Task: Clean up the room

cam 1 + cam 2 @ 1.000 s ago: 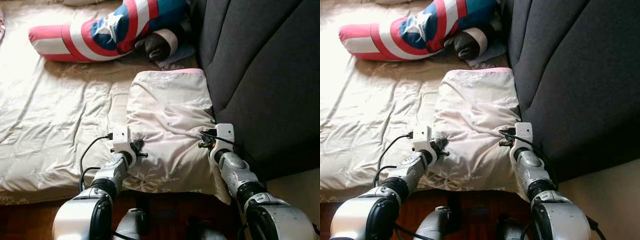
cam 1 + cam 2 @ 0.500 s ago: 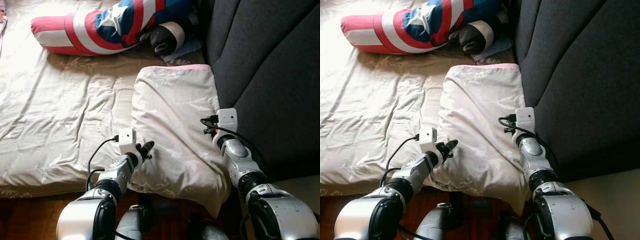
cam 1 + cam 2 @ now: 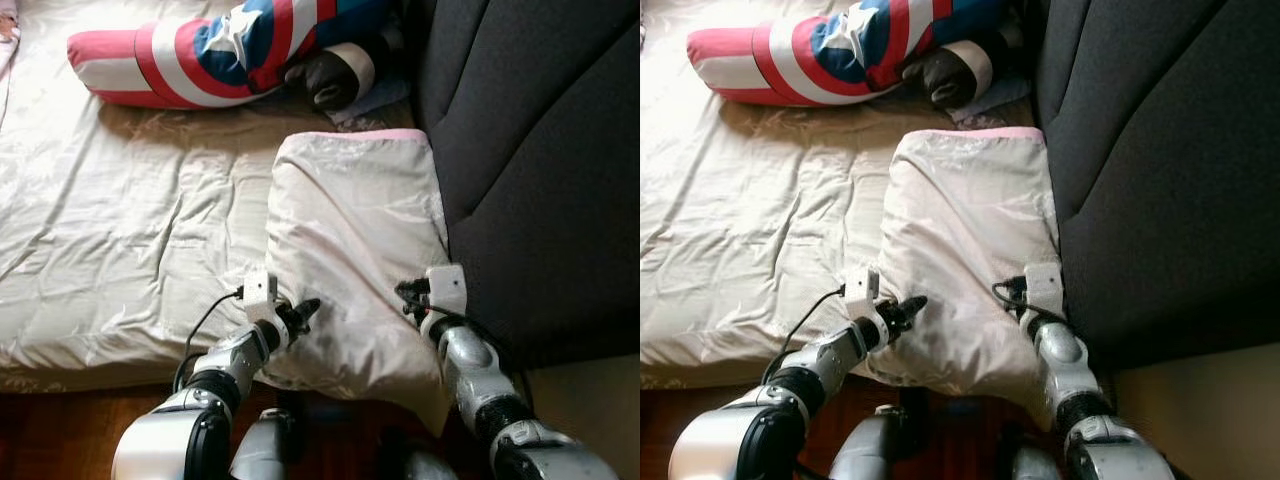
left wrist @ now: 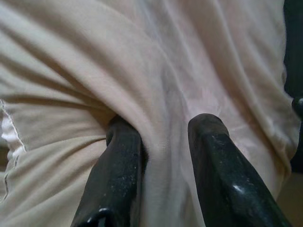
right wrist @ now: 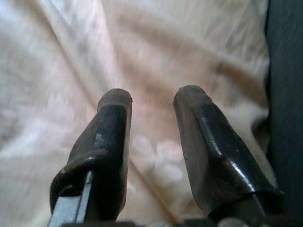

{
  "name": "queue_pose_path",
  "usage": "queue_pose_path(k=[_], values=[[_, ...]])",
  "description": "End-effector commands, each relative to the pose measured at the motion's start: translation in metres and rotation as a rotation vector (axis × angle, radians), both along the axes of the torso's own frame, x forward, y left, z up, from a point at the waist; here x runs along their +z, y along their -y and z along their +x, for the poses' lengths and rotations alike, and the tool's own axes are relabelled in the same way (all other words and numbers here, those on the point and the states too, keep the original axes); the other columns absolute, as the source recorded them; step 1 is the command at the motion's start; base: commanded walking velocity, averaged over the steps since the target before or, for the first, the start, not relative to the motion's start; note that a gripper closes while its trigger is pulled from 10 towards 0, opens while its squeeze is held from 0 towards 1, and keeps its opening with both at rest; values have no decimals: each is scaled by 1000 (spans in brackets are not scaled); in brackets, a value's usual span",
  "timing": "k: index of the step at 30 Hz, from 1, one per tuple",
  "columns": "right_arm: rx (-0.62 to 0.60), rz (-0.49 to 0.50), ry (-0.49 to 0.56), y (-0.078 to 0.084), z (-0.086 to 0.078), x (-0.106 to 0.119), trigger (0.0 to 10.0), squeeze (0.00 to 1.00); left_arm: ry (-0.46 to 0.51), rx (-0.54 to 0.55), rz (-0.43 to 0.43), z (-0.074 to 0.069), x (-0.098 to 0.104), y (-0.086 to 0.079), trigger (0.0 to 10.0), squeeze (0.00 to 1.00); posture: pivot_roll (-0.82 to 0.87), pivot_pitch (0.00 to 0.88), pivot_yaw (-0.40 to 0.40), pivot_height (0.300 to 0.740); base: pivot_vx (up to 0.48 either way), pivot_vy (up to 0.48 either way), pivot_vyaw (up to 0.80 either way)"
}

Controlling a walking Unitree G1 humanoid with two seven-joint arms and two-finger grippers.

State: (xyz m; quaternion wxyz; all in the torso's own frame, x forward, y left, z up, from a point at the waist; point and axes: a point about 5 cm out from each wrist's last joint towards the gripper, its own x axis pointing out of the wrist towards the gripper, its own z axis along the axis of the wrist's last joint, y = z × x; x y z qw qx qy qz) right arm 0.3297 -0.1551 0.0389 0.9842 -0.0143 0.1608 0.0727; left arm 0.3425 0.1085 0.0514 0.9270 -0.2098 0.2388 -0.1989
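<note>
Two grippers sit at the near end of a pale pink pillow [image 3: 355, 240] that lies on the beige bedsheet [image 3: 130, 230], its right side against the dark grey headboard [image 3: 540, 150]. Beyond the pillow's far end lies a red, white and blue bolster [image 3: 210, 50]. Left gripper [image 4: 161, 130] has its fingers open at a fold of pillow fabric. Right gripper [image 5: 151, 97] hovers with fingers spread over the pillow beside the headboard.

Pillow [image 3: 350, 230] on bed [image 3: 120, 230] — headboard [image 3: 540, 150] right.
</note>
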Motion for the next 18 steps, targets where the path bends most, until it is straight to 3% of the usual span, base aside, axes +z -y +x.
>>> queue_pose_path(k=[1,8,10,12,18], values=[[3,10,-36,0,-7,-10,10000,0,-75,-41,15,-13,-17,9,10000,0,20,306,21,740,0,0,0],[-14,72,18,2,-8,-5,10000,0,-2,-42,244,-17,-24,-9,10000,0,24,251,15,740,0,0,0],[-13,76,23,2,-8,-5,10000,0,4,-43,257,-17,-24,-9,10000,0,24,251,15,740,0,0,0],[-22,83,29,4,-7,-4,10000,0,58,-17,337,-18,-24,-18,10000,0,19,223,16,740,0,0,0],[-38,100,22,6,-9,-6,10000,0,138,90,324,-18,-20,-32,10000,0,25,177,14,740,0,0,0]])
